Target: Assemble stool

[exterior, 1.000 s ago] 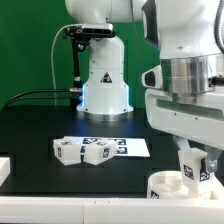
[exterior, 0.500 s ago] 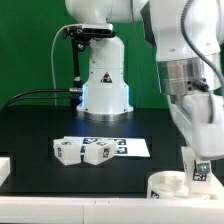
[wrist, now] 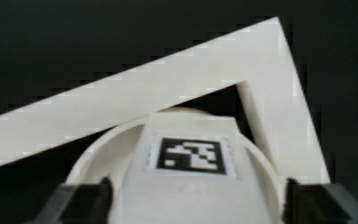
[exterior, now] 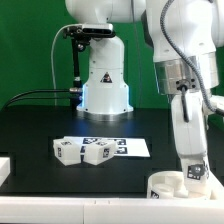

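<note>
While the claw [wrist: 197,204] stands open, the stool leg [wrist: 194,152] sits between its fingers [wrist: 87,203].

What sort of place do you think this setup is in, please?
Most likely a robotics lab bench: a fixed robot arm base on a black table, a green backdrop, and a tagged marker board.

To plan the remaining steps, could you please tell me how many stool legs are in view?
3: a first leg and a second leg lie side by side by the marker board; a third leg stands on the seat at the exterior view's right. Others may be hidden.
</note>
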